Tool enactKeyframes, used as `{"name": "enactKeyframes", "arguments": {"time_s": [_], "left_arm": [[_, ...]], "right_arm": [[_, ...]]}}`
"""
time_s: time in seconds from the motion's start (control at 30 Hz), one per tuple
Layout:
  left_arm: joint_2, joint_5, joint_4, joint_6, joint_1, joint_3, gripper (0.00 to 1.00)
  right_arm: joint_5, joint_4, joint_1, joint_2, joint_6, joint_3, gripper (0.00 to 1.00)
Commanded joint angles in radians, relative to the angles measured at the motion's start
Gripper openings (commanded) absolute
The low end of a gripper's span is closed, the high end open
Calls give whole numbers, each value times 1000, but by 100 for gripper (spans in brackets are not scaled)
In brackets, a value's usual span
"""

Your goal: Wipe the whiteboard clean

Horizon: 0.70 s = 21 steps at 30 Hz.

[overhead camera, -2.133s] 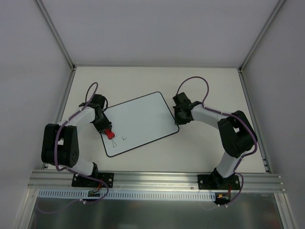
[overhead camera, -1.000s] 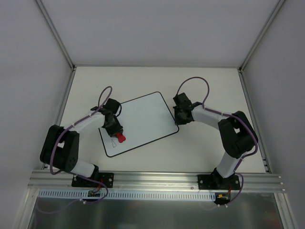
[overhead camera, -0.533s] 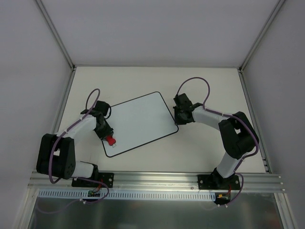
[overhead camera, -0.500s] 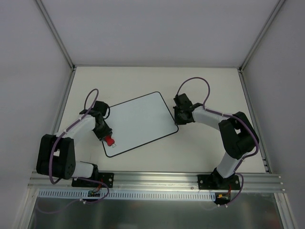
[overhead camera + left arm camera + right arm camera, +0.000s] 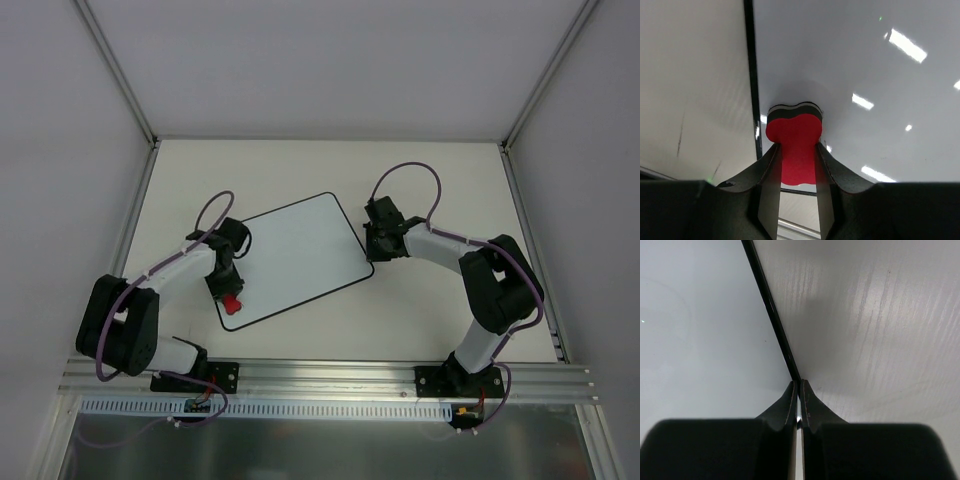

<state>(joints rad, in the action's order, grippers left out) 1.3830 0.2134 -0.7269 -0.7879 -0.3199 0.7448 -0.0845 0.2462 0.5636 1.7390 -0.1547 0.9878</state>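
Counter [image 5: 430,190] shows all round the whiteboard [image 5: 300,250]. Left gripper [image 5: 795,162] clamps a red eraser [image 5: 793,131] toward the board's near-left corner; right gripper [image 5: 800,400], pinched closed, meets the board's right-side edge.

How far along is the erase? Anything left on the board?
Done: the whiteboard shows no marks in the top view. In hand: the left gripper holds the red eraser on its near-left corner; the right gripper, shut, sits at its right edge. Left: probably only finishing that corner and lifting off.
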Motion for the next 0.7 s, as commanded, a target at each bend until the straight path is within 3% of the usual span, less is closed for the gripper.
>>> {"name": "enactKeyframes", "arguments": {"time_s": [0.0, 0.13, 0.37, 0.67], "left_arm": [[102, -81, -75, -118, -137, -47, 0], [116, -121, -72, -175, -223, -18, 0], [139, -135, -57, -185, -277, 67, 0], [156, -151, 57, -169, -243, 42, 0]], "right_arm": [[14, 151, 12, 117, 12, -98, 0], [14, 150, 10, 117, 12, -101, 0], [19, 145, 12, 129, 10, -94, 0], [12, 142, 10, 126, 10, -97, 0]]}}
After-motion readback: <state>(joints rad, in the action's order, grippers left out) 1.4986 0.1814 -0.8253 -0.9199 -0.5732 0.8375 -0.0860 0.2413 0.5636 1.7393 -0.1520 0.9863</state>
